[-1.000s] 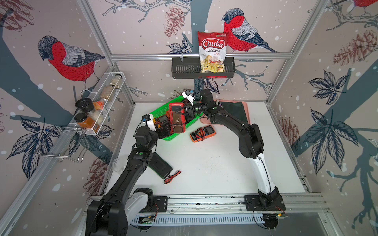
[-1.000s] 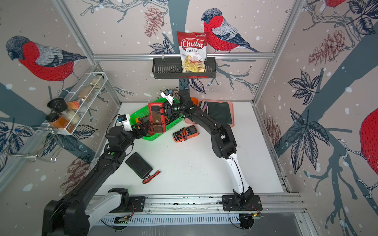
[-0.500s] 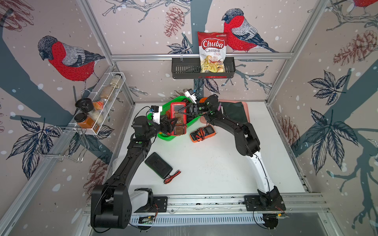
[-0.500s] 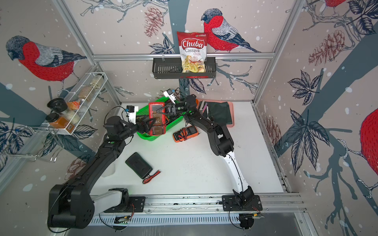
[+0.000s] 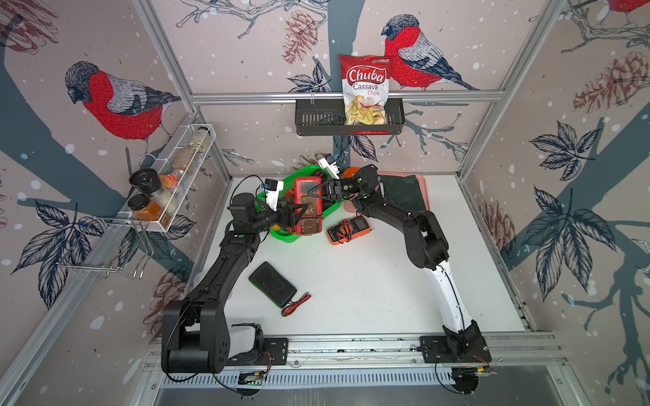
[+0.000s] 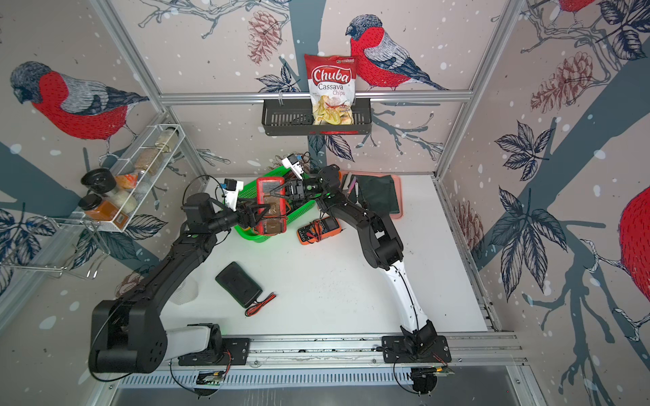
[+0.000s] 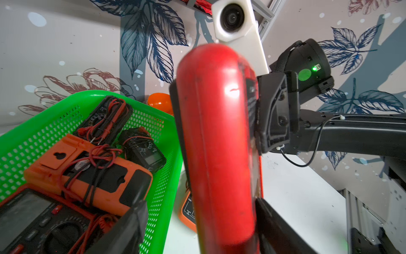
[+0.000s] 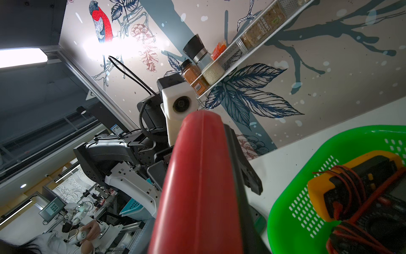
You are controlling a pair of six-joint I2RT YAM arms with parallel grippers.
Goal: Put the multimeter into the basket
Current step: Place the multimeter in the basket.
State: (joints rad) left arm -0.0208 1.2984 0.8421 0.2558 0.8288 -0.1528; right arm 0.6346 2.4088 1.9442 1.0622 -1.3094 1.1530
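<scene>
A red multimeter (image 5: pixel 308 205) is held up between two robot arms at the near end of the bright green basket (image 5: pixel 283 236), not yet lying inside it. In both top views the meter shows a red rubber housing around a dark face, with a grey display at its far end. In the left wrist view it is edge-on (image 7: pixel 217 143), a rounded, glossy red side with a fine seam running along it. The right gripper (image 5: pixel 322 192) is clamped on the meter's far end. The left gripper (image 5: pixel 297 216) straddles the near end with its jaws parted: one finger (image 7: pixel 131 224) stands apart from the housing, with basket mesh showing in the gap, while the opposite one lies against it. The perforated basket already carries several meters, among them an orange multimeter (image 7: pixel 87 171) lying face down under tangled red and black leads, and a small black meter (image 7: pixel 142 151) beside it. On the white table (image 5: pixel 369 281), another orange multimeter (image 5: pixel 348 230) sits just beside the basket, and a black case (image 5: pixel 272 284) lies nearer the arm bases with loose leads (image 5: pixel 295 305) at its corner.
</scene>
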